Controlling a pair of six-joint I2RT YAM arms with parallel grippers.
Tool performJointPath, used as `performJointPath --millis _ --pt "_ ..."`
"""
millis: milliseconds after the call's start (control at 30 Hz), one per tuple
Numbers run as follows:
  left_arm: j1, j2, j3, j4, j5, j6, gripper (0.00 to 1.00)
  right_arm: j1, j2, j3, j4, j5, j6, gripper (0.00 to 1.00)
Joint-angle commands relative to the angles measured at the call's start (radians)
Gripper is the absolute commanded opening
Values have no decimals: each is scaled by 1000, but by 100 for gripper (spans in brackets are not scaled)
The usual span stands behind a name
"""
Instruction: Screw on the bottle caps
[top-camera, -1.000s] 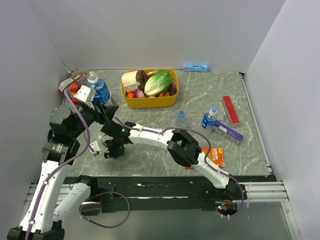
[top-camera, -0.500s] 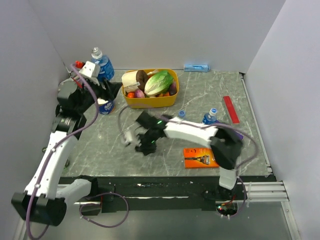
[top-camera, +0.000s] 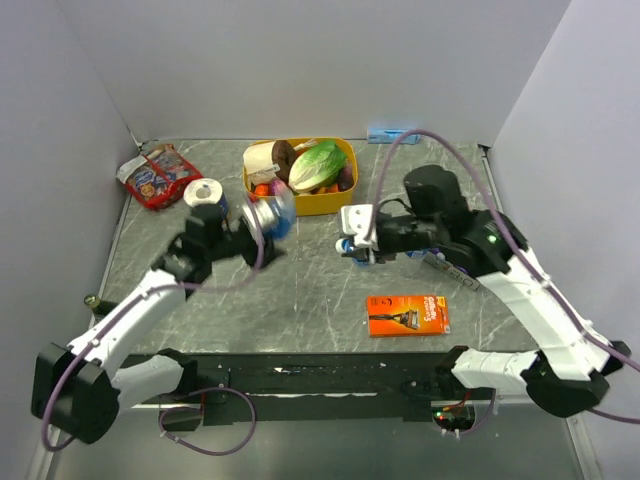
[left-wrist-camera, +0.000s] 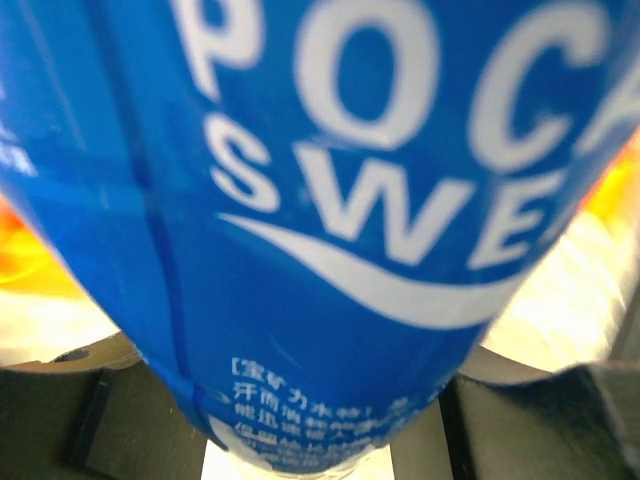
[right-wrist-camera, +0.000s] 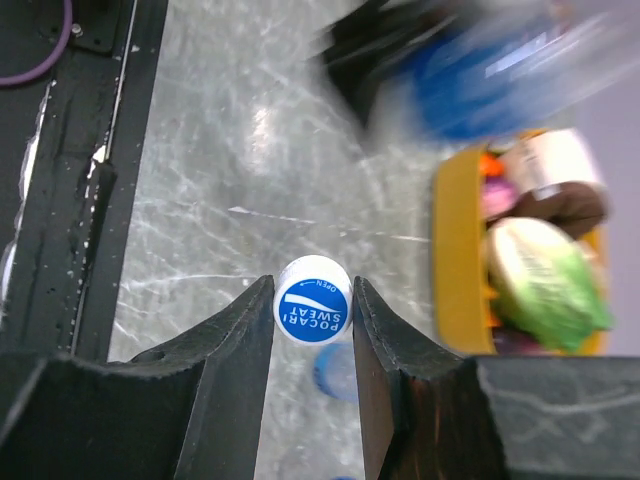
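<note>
White walls close in a grey marbled desk (top-camera: 300, 290). From above, left of centre, the left pincer (top-camera: 250, 230) clamps a tilted blue-labelled bottle (top-camera: 272, 213) near a yellow tub (top-camera: 300, 207). Right of centre, the right pincer (top-camera: 352, 248) pinches a bottle cap (top-camera: 345, 245).

Left wrist: the bottle's label fills the frame.

Right wrist: the cap sits mid-frame, squeezed between both fingers (right-wrist-camera: 235, 340).

"POC" over "SWE" on the label of the bottle (left-wrist-camera: 300, 250); "POCARI SWEAT", "OPEN" on the bottle cap (right-wrist-camera: 312, 312).
</note>
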Motion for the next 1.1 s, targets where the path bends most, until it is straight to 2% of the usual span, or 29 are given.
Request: performJointPath --millis 0,200,500,833,1067 --pt "-159 -122 -130 29 37 177 1 -3 -20 80 -90 -16 -45 31" --pt "-256 -167 -235 111 40 181 1 54 23 146 -201 -10 -118 32" --pt "-345 -208 -284 137 44 249 1 160 103 227 -184 36 -172 33" --pt "-361 -199 -279 173 37 246 1 223 145 266 -282 28 -299 33" --pt "-364 -196 -268 170 35 260 1 227 166 266 -267 31 -290 34"
